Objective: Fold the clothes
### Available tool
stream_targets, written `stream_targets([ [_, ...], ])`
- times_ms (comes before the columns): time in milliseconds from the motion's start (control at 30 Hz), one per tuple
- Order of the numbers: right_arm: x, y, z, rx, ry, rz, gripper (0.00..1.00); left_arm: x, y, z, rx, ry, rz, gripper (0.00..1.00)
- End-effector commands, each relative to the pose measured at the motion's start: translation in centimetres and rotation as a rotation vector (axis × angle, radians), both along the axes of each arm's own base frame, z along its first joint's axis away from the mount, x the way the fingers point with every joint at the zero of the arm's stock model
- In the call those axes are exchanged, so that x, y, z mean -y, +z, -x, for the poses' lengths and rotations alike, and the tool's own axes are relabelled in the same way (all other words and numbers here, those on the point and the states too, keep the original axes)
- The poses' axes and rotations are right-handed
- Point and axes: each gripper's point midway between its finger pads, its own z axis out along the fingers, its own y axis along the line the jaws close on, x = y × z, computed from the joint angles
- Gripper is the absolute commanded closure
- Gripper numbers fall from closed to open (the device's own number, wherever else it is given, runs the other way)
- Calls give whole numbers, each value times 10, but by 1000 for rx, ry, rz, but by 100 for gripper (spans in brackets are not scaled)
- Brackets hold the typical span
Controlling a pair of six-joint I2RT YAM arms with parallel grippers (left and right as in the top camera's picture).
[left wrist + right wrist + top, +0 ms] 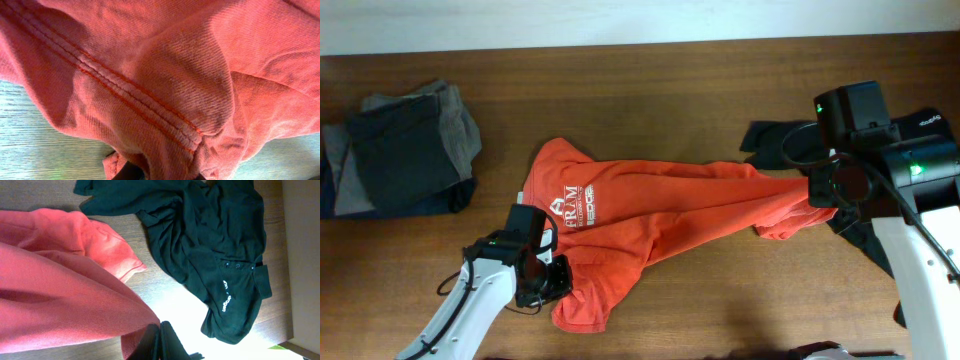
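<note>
Your right gripper point(159, 339) reaches in high from the right, pinched on the orange-red T-shirt point(650, 215) stretched mid-table. Your left gripper point(548, 278) is part open at its near edge, fingertips buried in cloth. The right arm partly hides the black shirt point(220, 245).

Overhead: even warm light, soft shadow beneath the T-shirt point(650, 215). Left wrist: weave sharp, folds self-shaded. Right wrist: white glare on table point(187, 311) just beside the T-shirt.
</note>
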Motion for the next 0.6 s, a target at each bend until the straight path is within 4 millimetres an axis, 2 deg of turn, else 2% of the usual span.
stream_targets([
  [0, 8, 4, 0, 11, -25, 29, 96, 3, 1, 4, -12, 10, 13, 86],
  [167, 8, 4, 0, 11, -25, 28, 96, -2, 5, 6, -7, 18, -8, 85],
  [500, 8, 4, 0, 11, -25, 28, 96, -18, 30, -15, 189, 49, -86, 86],
  [567, 8, 4, 0, 11, -25, 28, 96, -17, 35, -21, 232, 52, -79, 89],
])
